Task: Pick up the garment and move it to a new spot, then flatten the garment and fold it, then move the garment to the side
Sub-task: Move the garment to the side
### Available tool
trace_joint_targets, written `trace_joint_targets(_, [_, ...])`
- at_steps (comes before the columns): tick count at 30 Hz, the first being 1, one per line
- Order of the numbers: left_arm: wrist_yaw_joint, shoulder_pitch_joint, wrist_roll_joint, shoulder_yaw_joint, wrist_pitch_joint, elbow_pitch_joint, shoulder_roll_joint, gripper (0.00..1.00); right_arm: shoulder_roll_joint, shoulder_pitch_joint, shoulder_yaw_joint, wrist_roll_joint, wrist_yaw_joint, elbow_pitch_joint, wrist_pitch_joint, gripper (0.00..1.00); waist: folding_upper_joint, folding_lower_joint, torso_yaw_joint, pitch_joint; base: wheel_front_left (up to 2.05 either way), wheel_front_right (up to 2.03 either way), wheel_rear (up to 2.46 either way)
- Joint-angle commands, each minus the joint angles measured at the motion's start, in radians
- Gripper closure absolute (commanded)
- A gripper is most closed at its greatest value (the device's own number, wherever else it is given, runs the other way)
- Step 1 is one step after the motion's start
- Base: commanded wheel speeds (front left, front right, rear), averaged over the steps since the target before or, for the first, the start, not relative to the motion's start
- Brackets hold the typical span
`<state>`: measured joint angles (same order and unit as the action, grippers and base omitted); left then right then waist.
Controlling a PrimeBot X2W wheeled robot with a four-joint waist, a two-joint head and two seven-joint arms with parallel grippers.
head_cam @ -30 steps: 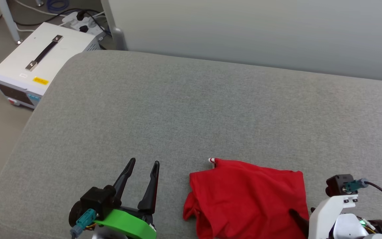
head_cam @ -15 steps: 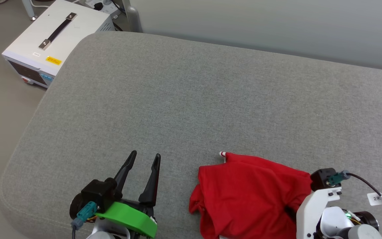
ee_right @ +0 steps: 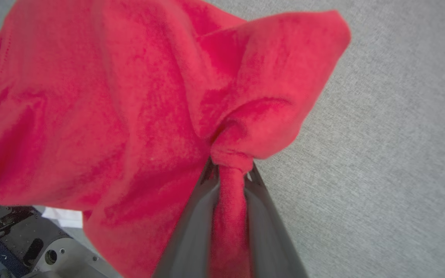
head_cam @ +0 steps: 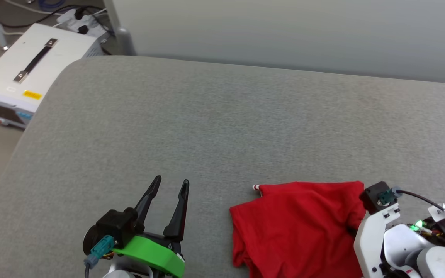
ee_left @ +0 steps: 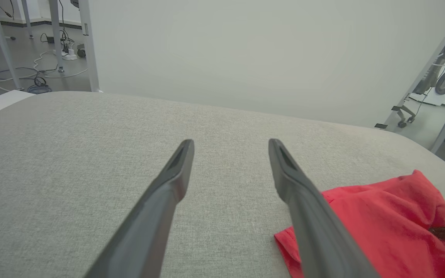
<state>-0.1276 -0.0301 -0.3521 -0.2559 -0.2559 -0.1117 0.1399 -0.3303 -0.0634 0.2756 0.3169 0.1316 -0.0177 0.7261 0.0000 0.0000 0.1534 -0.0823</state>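
While the garment (head_cam: 299,224) is seen crumpled at the lower right of the head view, a red fold at its right edge is clamped by the right gripper (ee_right: 231,168). The left gripper (head_cam: 171,181), fingers spread and empty, is set further left over the grey cushion (head_cam: 207,116).

The garment (head_cam: 299,224) was soft red knit cloth, matt and creased, and the padded surface (head_cam: 207,127) was covered in grey woven fabric with a coarse, dull weave. The left gripper (head_cam: 171,180) had smooth, dark, matt plastic fingers and a glossy green plastic mount (head_cam: 149,256). The white box (head_cam: 68,48) looked like smooth painted metal, its black handle (head_cam: 36,58) ending in shiny metal brackets.
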Motion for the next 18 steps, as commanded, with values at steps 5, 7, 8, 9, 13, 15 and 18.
trace_joint_targets(5, [-0.003, 0.006, 0.002, -0.022, -0.006, 0.023, 0.003, 0.00, -0.157, -0.074, 0.078, 0.016, -0.001, -0.066, 0.037, 1.00, 0.0000, 0.0000, -0.138, -0.004, 0.00, 0.00, 0.00])
trace_joint_targets(7, [-0.003, -0.003, 0.005, -0.036, -0.006, 0.028, 0.004, 0.00, -0.219, -0.098, 0.099, 0.024, -0.001, -0.076, 0.044, 1.00, 0.0000, 0.0000, -0.173, -0.021, 0.00, 0.00, 0.00])
trace_joint_targets(8, [-0.003, -0.010, 0.006, -0.044, -0.006, 0.032, 0.005, 0.00, -0.250, -0.112, 0.105, 0.029, -0.001, -0.080, 0.044, 1.00, 0.0000, 0.0000, -0.193, -0.032, 0.00, 0.00, 0.00])
trace_joint_targets(9, [-0.003, -0.016, 0.007, -0.049, -0.006, 0.036, 0.006, 0.00, -0.275, -0.124, 0.111, 0.032, -0.001, -0.083, 0.043, 1.00, 0.0000, 0.0000, -0.208, -0.043, 0.00, 0.00, 0.00])
trace_joint_targets(13, [-0.003, -0.053, 0.014, -0.069, -0.006, 0.056, 0.010, 0.00, -0.378, -0.179, 0.112, 0.039, -0.001, -0.068, 0.019, 1.00, 0.0000, 0.0000, -0.268, -0.105, 0.00, 0.00, 0.00])
trace_joint_targets(15, [-0.003, -0.076, 0.019, -0.082, -0.006, 0.068, 0.014, 0.00, -0.415, -0.202, 0.094, 0.045, -0.001, -0.046, -0.002, 1.00, 0.0000, 0.0000, -0.295, -0.143, 0.00, 0.00, 0.00])
trace_joint_targets(18, [-0.003, -0.114, 0.030, -0.100, -0.006, 0.092, 0.027, 0.00, -0.467, -0.240, 0.059, 0.046, -0.001, 0.009, -0.051, 1.00, 0.0000, 0.0000, -0.331, -0.211, 0.00, 0.00, 0.00])
